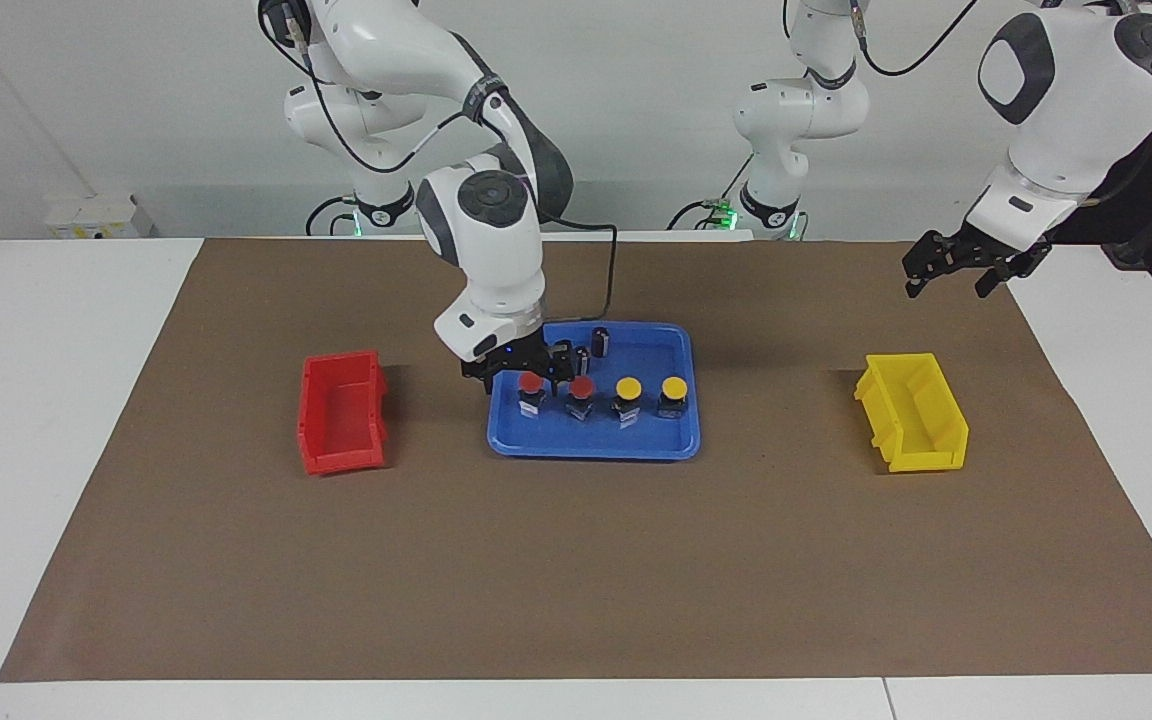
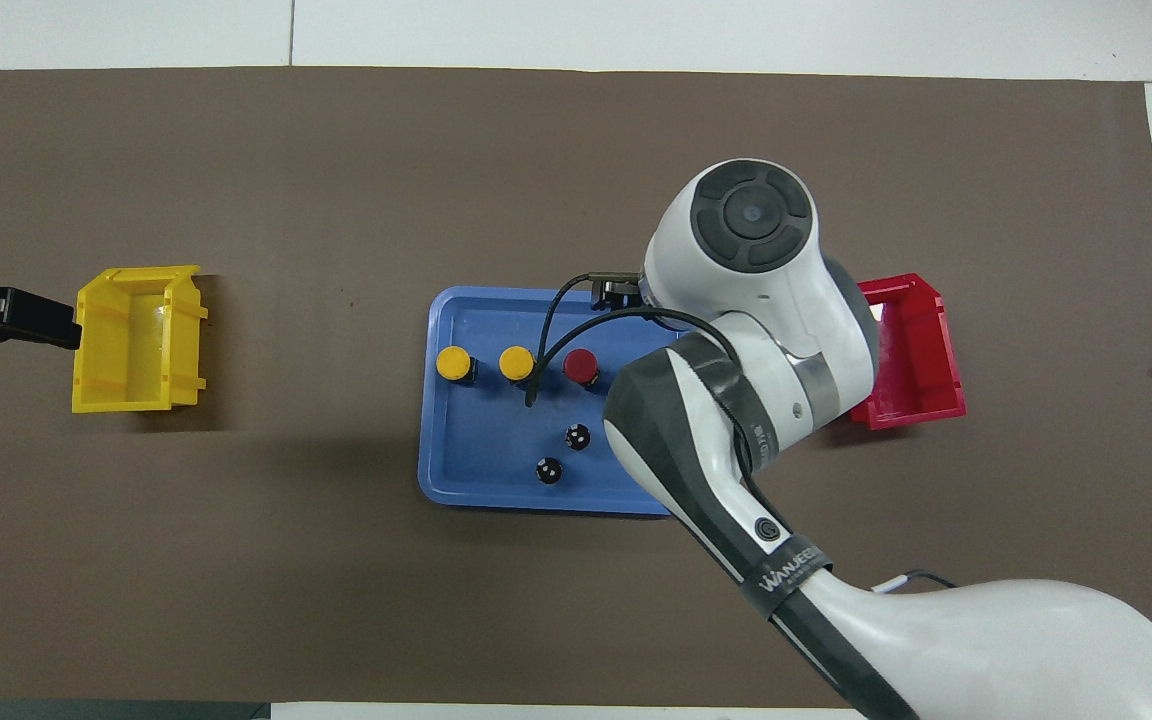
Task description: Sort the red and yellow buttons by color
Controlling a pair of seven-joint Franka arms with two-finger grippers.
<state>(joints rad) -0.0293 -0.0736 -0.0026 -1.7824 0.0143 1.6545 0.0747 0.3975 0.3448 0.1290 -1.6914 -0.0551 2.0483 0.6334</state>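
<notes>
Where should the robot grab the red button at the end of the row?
Probably by the black body under the round cap of the end red button, coming straight down from above. It stands upright in the blue tray, and the open right gripper hangs over it.

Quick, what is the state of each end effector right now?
Left end effector: open, holding nothing, up in the air near the yellow bin.
Right end effector: open, holding nothing, over the red button.
</notes>
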